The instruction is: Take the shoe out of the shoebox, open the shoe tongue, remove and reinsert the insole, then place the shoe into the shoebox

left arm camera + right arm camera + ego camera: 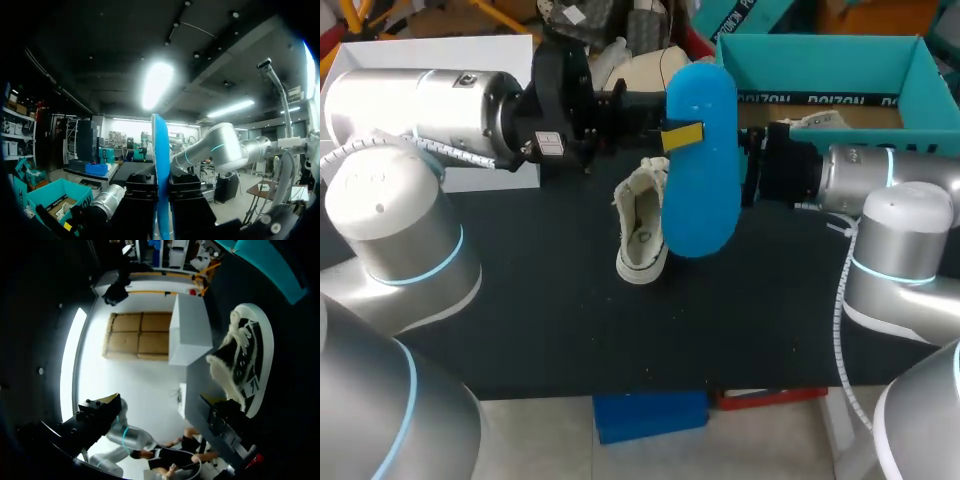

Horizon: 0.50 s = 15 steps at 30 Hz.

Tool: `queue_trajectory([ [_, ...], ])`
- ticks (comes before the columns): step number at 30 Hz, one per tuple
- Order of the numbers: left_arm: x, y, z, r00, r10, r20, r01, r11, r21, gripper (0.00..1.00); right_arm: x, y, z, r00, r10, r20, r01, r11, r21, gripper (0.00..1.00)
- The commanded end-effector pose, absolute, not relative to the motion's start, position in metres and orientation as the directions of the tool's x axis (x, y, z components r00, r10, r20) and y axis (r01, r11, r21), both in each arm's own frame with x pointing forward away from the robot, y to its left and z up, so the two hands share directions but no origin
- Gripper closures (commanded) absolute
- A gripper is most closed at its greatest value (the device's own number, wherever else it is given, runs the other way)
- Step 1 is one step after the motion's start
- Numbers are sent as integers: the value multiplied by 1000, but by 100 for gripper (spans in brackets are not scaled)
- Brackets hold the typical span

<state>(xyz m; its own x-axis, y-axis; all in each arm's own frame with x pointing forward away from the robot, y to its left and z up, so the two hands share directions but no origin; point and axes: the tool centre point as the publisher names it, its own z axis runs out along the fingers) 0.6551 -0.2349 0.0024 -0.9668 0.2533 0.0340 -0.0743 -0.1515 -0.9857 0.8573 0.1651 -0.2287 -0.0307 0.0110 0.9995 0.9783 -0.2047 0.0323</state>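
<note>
A black-and-white canvas shoe (642,225) stands on the black table (540,320), sole down, its opening facing up. Above it, the blue insole (700,160) hangs upright with my left gripper (682,135) shut on its upper part. In the left wrist view the insole (161,170) shows edge-on, clamped between the black fingers (140,197) of that gripper (161,182). My right gripper (756,165) sits just behind the insole's right side, partly hidden. In its own view it (160,412) is open, with the shoe (247,360) ahead and nothing between the fingers. The teal shoebox (820,60) stands at the back right.
A white box (440,60) stands at the table's back left, behind my left arm, and the right wrist view shows this white box (190,335) beyond the shoe. The front half of the table holds nothing else.
</note>
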Motion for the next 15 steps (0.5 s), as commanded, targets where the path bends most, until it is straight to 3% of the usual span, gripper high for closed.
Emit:
queue_trajectory([
  [1, 653, -234, -1, -968, 249, 33, -73, -156, -985, 100, 857, 167, -229, -30, 11, 999, 978, -208, 32, 0],
  [12, 653, -234, -1, -968, 249, 33, -73, -156, -985, 100, 857, 167, -229, -30, 11, 999, 978, -208, 32, 0],
  [15, 631, -232, -2, -956, 207, -207, 170, -184, -968, 100, 857, 167, -229, -30, 11, 999, 978, -208, 32, 0],
])
